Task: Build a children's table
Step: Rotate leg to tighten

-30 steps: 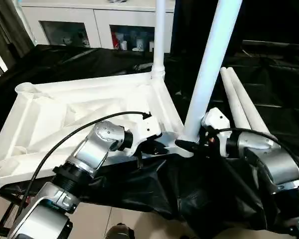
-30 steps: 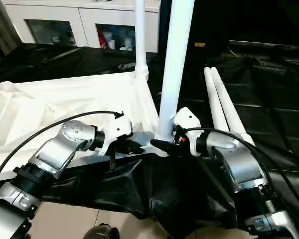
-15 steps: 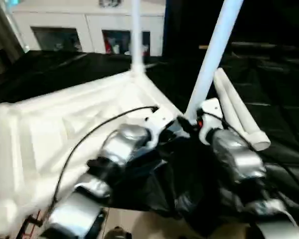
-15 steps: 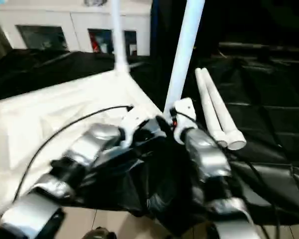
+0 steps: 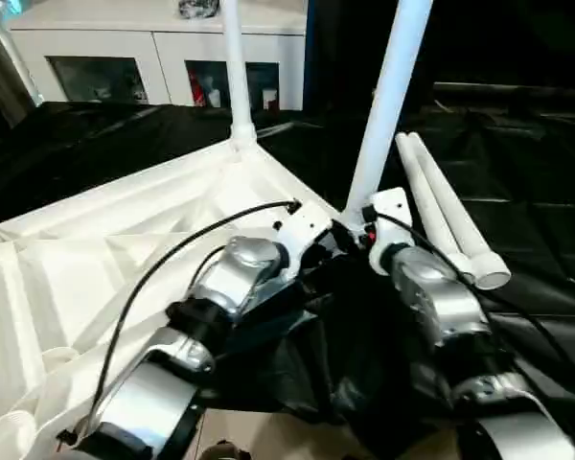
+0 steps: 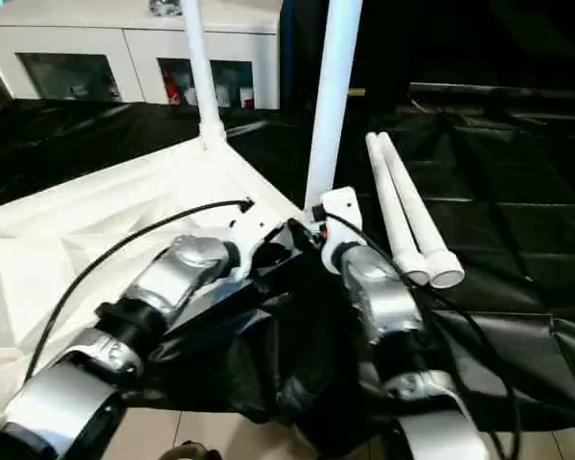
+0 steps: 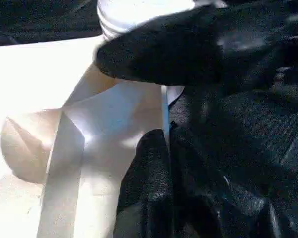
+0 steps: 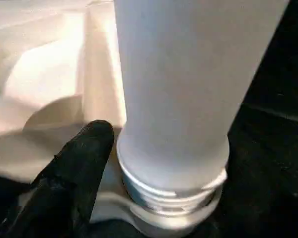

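Second leg: near-upright, foot in tabletop corner socket at frame centre; right pincer nearest, pinching its base; left pincer state untellable.

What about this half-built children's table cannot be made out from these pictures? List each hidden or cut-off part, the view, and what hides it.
- Near leg: its top is cut off by the upper edge of both eye views.
- Its socket joint: in the eye views, hidden behind the right hand and left hand; the right wrist view shows the base, not whether it is fully seated.
- Tabletop: its left side runs off the eye views' edge.
- Far leg: top cut off.
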`<state>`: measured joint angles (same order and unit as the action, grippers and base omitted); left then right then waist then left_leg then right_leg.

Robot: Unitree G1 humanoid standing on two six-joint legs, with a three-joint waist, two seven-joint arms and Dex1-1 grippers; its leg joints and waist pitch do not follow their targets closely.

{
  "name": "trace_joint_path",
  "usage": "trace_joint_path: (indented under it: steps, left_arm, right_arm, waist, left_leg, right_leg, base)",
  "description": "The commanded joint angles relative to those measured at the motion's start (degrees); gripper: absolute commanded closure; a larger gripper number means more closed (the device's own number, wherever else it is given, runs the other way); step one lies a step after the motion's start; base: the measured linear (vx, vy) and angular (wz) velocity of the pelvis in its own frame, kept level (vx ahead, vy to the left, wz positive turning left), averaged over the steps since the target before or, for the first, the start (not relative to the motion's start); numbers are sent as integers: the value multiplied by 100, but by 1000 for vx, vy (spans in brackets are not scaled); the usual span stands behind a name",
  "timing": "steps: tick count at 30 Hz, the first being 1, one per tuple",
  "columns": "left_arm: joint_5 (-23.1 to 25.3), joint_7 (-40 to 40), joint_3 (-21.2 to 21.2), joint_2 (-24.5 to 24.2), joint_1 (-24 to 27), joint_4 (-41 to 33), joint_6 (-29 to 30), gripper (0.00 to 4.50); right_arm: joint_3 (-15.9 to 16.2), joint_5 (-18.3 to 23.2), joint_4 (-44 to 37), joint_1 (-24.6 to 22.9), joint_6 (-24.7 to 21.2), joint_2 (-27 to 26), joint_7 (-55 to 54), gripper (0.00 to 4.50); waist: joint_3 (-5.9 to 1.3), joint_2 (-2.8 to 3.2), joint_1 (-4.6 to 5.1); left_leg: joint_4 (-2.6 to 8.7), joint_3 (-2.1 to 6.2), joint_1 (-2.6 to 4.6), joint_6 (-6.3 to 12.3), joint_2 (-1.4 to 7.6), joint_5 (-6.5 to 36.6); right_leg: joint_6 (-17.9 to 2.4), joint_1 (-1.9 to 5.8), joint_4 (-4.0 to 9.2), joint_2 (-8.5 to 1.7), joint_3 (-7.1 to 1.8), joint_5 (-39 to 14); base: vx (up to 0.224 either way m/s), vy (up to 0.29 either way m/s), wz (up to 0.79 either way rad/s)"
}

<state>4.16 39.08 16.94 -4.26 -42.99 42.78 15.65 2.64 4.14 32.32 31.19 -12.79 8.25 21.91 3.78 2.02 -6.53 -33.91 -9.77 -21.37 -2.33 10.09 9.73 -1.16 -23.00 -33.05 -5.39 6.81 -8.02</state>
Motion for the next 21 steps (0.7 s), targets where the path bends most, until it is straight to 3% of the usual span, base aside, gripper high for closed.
trace_joint_path:
  steps: [1,6,10,16,21]
  left_arm:
    - [-68,433,173,-39,23,-370,-325,450]
    - [-266,1403,379,-505,468,-961,-525,450]
    - [-357,2086,539,-938,811,-1535,-563,450]
    - [-419,2516,625,-1231,1001,-1908,-483,450]
    - [-418,2746,635,-1458,1119,-2113,-401,450]
  right_arm:
    - [302,42,-216,-138,-33,74,566,81]
    - [668,115,-1070,-604,-9,892,1825,81]
    - [813,326,-1848,-1026,-71,1633,2822,81]
    - [759,539,-2274,-1239,-269,1972,3311,81]
    - [853,585,-2491,-1364,-381,2194,3593,81]
  waist:
    - [-504,-27,-54]
    - [-487,-12,-101]
    - [-447,-6,-175]
    - [-417,-7,-190]
    - [-422,4,-198]
  left_leg:
    - [388,115,40,246,280,1351]
    - [396,111,58,289,321,1409]
    - [431,112,100,192,354,1788]
    - [439,120,118,147,342,1964]
    - [444,131,104,135,341,1957]
  right_leg:
    - [-991,352,374,-442,-313,-1549]
    - [-1057,352,356,-425,-317,-1471]
    - [-930,318,410,-435,-338,-2029]
    - [-801,281,467,-445,-333,-2488]
    - [-775,279,465,-439,-329,-2487]
  base:
    - [0,0,0]
    - [0,0,0]
    - [0,0,0]
    - [0,0,0]
    - [0,0,0]
